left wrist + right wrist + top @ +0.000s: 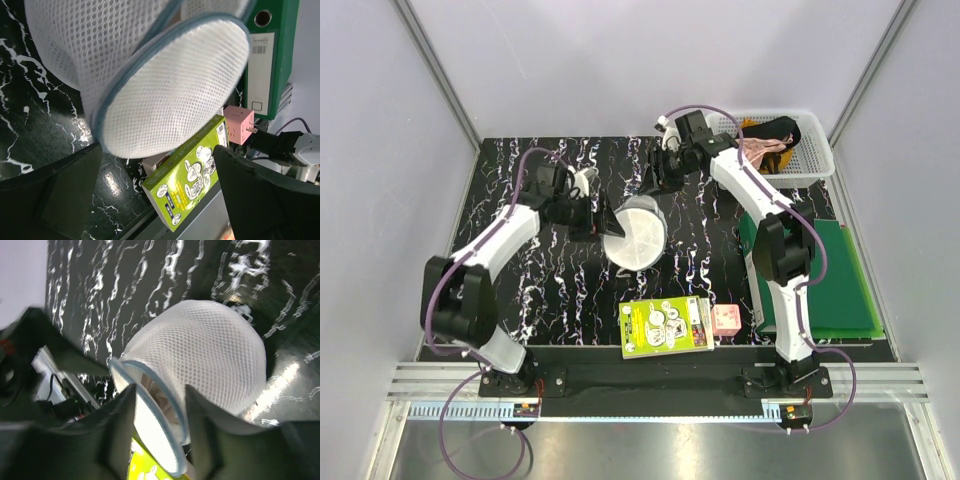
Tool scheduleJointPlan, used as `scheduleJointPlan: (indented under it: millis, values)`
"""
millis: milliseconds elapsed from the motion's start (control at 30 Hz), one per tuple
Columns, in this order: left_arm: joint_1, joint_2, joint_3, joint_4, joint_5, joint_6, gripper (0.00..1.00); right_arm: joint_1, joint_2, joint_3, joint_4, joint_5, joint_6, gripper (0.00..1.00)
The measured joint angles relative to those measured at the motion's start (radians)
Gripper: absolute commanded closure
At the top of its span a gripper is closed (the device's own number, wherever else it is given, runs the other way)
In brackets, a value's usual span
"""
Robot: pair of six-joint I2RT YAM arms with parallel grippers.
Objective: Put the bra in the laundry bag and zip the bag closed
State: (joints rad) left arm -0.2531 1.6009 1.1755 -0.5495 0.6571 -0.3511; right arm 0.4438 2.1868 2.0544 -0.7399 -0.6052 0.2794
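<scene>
Two robot grippers are close to the laundry bag [635, 235], which lies tipped on its side in the middle of the table [545, 290]. The round lid is not shut all the way. There is a gap along the blue rim [131, 381], and a bit of tan shows inside it. That is most likely the bra [155, 400], but only a sliver can be seen.

The job now looks like closing the zip. To do it well, one gripper should hold the bag so it cannot roll. The other should find the little zip tab and pull it slowly along the rim. I cannot see the tab in any view, so it has to be found first. No cloth should poke into the zip.

The left gripper [157, 150] has its jaws spread wide. The bag sits just in front of them, not held. The right gripper [650, 185] has its fingers [117, 430] partly apart. The rim runs across the gap between them, and they do not seem to pinch it.
</scene>
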Motion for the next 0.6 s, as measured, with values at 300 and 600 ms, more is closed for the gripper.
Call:
scheduleJointPlan:
  millis: [300,600]
  values:
    - [0.040,-0.093,0.136,0.008,-0.039,0.023,0.01,-0.043,-0.010,0.184,-0.259,0.164,0.008,0.18]
    - [0.013,0.203,0.183,-0.069,0.072,0.137,0.01,-0.051,-0.395,-0.356,-0.217,0.148,0.083,0.18]
